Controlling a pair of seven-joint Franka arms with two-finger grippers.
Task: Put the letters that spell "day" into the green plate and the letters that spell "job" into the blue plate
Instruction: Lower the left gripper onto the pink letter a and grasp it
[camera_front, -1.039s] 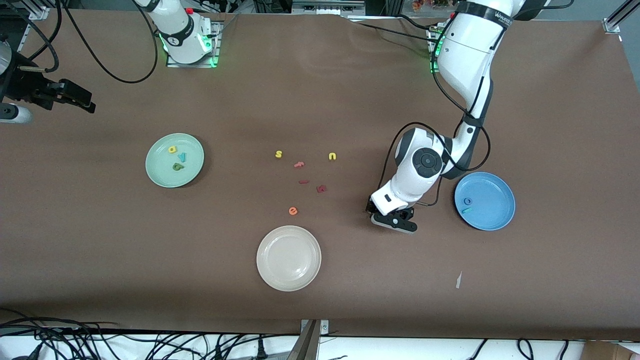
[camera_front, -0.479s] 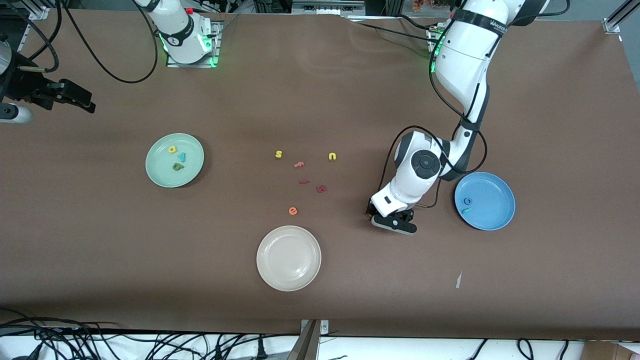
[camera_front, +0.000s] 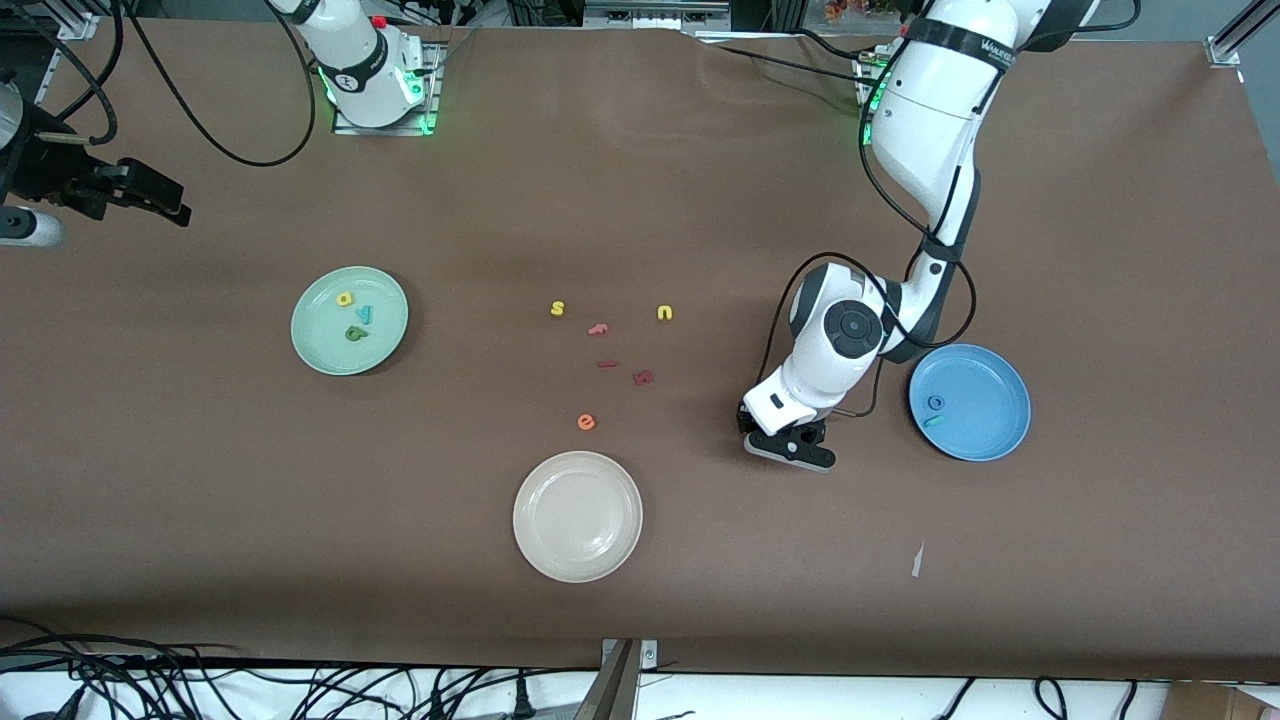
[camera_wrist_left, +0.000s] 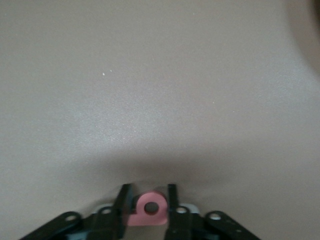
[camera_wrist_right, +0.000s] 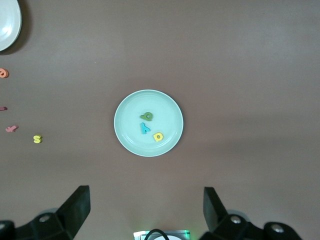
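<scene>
Salmon "b" (camera_wrist_left: 150, 209) now pinched by left gripper (camera_wrist_left: 148, 210).

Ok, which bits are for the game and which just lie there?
Job: green plate with d, a, y; blue plate with o, j; b in left gripper near blue plate.
Lying about: s, u, f, e, two red bits, white plate. Right gripper waits, open, at its end.
</scene>
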